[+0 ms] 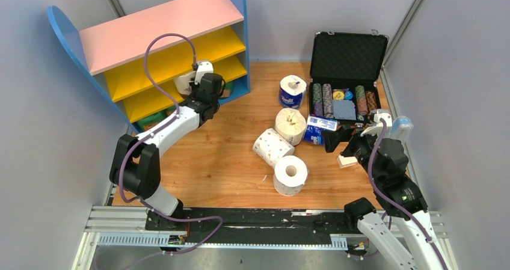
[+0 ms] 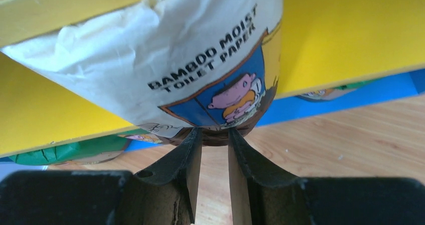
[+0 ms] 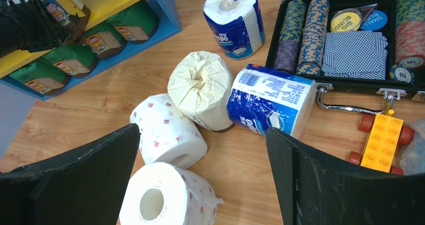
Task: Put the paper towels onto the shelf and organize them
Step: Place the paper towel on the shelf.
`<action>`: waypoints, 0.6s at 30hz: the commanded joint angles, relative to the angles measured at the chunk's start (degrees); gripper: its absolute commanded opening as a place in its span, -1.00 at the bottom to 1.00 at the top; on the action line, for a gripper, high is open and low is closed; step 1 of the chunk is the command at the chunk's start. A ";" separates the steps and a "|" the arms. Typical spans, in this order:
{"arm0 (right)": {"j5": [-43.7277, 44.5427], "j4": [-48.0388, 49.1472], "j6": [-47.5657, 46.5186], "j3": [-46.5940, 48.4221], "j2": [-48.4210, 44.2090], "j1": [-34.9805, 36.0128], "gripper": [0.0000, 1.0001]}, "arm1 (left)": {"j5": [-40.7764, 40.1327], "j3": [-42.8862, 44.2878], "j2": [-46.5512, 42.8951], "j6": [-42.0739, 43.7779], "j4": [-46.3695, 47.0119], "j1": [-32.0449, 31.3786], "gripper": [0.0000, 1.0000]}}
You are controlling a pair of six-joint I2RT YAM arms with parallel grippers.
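Note:
My left gripper is shut on the lower edge of a cream-wrapped toilet paper roll printed "Bamboo Moist Toilet Paper". It holds the roll at the front of the shelf, by the yellow board above the bottom tier. Green-wrapped rolls lie in the bottom tier. My right gripper is open and empty above the loose rolls: a cream roll, a lying blue-white roll, an upright blue-white roll, a floral roll and a white hollow-core roll.
An open black foam-lined case with poker chip stacks stands at the back right. A yellow toy brick car lies in front of it. Grey walls close in both sides of the wooden table.

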 commanded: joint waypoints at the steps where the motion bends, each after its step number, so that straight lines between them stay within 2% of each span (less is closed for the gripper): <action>1: 0.87 2.03 0.49 0.00 0.32 0.26 1.00 | -2.09 0.40 2.06 -0.90 5.23 2.77 -0.33; 18: 0.74 2.04 0.53 0.05 0.57 0.26 1.00 | -0.93 1.46 6.02 0.24 2.80 6.24 -0.28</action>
